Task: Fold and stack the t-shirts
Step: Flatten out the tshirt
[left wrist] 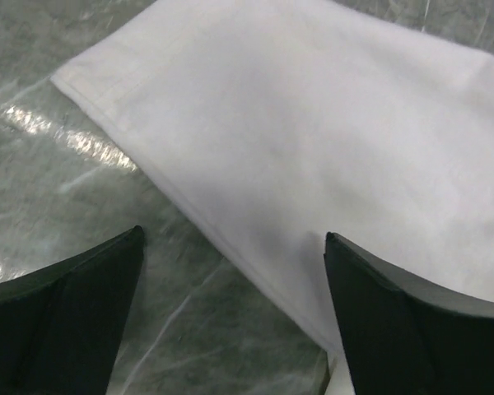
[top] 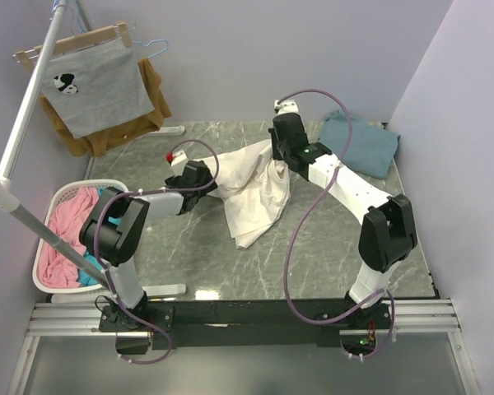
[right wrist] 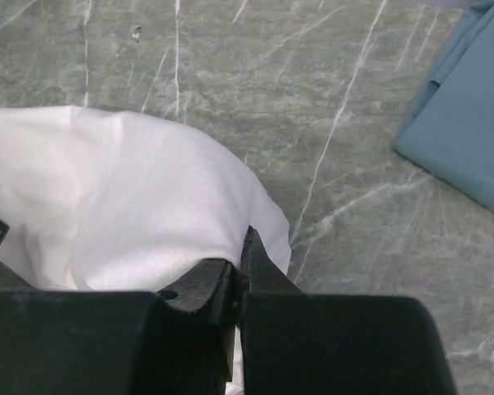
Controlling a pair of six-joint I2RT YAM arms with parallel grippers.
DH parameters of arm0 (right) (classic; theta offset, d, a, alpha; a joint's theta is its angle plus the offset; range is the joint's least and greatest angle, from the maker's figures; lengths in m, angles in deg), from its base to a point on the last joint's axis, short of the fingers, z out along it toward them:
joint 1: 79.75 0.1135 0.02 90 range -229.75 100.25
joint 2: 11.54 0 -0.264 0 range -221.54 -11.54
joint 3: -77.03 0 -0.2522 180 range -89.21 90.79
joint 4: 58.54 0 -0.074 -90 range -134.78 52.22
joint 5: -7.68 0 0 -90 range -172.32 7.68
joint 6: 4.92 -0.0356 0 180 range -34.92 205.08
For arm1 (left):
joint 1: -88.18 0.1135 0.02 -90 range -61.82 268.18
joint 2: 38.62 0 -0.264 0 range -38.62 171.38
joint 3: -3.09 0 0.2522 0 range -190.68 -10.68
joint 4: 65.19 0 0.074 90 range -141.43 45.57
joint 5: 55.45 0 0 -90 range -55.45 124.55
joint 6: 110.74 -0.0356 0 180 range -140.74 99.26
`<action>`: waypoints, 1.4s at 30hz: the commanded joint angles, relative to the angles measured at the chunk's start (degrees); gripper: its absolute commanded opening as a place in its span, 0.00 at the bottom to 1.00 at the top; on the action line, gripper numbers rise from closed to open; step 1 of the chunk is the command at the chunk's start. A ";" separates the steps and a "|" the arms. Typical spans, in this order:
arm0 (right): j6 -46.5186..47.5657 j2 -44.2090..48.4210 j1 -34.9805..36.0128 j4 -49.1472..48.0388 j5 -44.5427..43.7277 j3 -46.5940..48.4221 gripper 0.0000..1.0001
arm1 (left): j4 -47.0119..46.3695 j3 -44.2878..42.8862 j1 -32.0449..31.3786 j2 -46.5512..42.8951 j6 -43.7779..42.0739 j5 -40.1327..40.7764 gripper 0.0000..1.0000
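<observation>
Mid-table, right gripper point(right wrist: 240, 247) pinches white tee point(top: 251, 202); left gripper point(left wrist: 234, 234) spread wide alongside.

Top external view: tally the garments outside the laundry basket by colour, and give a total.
white t-shirt: 1
teal-blue t-shirt: 1
grey shirt: 1
brown garment: 1
Total: 4
</observation>
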 commanded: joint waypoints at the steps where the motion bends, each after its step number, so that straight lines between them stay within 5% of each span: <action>1: -0.67 5.45 0.25 -2.82 -0.26 -0.90 0.00 | -2.86 -2.71 0.86 3.65 1.27 -2.03 0.89; 5: -0.76 7.39 0.26 -2.73 -0.26 -2.39 0.00 | -3.65 -4.46 1.83 7.68 -0.13 -3.87 0.61; 9: -0.84 9.50 0.25 -2.73 -0.61 -3.71 0.00 | -3.39 -6.40 2.53 10.07 -1.02 -5.19 0.14; 12: -0.75 10.64 0.34 -2.56 -0.88 -4.68 0.00 | -3.57 -7.01 3.32 9.90 -1.80 -5.72 0.01; 18: -1.63 11.78 0.34 0.86 -2.46 -6.17 0.15 | -0.15 -9.73 4.73 3.40 -5.41 -6.78 0.01; 23: -4.35 13.36 0.34 2.71 -7.99 -11.43 0.65 | 4.51 -13.87 5.70 -6.25 -8.92 -8.09 0.01; 28: -8.57 17.48 0.34 5.53 -12.05 -15.22 0.93 | 7.41 -17.65 6.75 -13.39 -10.33 -10.21 0.01; 42: -10.07 29.89 3.77 0.43 9.03 -26.91 1.00 | 13.13 -26.44 7.55 -16.91 -12.18 -14.95 0.01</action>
